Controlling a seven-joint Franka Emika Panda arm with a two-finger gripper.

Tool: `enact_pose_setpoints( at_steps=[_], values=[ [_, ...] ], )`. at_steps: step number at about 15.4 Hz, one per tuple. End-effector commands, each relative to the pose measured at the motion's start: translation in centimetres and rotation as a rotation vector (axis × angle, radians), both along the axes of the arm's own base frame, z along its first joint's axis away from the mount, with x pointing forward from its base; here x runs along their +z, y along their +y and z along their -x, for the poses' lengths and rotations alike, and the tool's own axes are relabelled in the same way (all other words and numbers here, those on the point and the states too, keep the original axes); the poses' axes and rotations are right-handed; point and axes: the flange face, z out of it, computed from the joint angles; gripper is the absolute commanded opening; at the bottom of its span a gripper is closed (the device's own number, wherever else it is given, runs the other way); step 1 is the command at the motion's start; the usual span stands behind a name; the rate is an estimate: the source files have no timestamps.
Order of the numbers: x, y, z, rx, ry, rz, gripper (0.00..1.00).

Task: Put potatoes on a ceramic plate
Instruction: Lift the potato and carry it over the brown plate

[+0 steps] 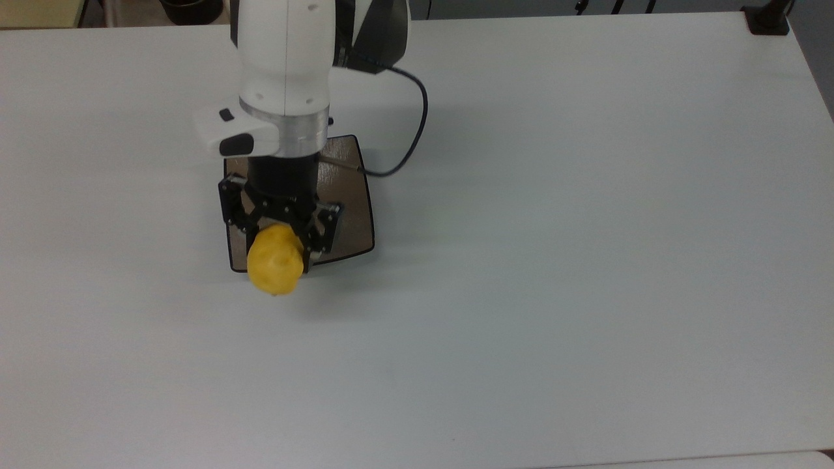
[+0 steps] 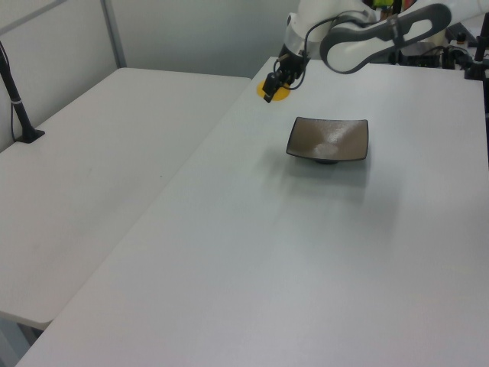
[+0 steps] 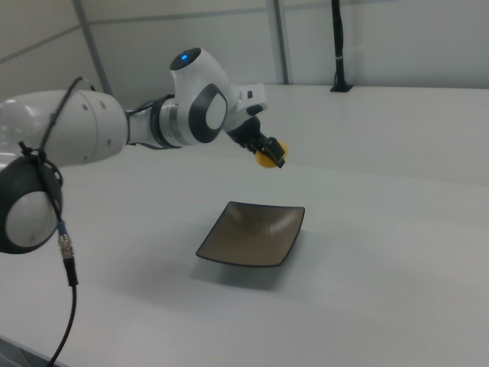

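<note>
Carrying the potato (image 1: 274, 266), clamped between the fingers (image 1: 311, 242), high over the counter (image 1: 586, 260); centring above the ceramic plate (image 3: 252, 233) before lowering

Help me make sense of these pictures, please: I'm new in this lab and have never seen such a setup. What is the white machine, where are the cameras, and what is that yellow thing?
The white machine is a robot arm ending in a two-finger gripper. Three cameras watch one moment: the top view looks down on the white table, while the left view and the right view look across it from opposite sides. On the table rests a square brown plate. The yellow thing is a potato, clamped in the gripper and held in the air above the table. In the right view it hangs well above the plate, near its far edge.
</note>
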Motion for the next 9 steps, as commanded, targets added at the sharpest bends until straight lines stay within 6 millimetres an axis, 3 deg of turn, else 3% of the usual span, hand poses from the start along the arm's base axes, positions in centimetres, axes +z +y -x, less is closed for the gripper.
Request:
enact_pose_setpoints(
  at_steps=[1,5,6,8,9],
  values=[
    [-0.2,0.7,4.8,0.072,0.091,0.020,0.44],
    [-1.5,3.1,7.8,0.151,0.244,0.051,0.47],
    [-1.8,3.4,8.2,0.169,0.295,0.047,0.54],
    [-1.9,3.6,8.4,0.199,0.323,0.033,1.00],
    [-1.9,3.6,8.4,0.213,0.324,0.038,1.00]
  ],
)
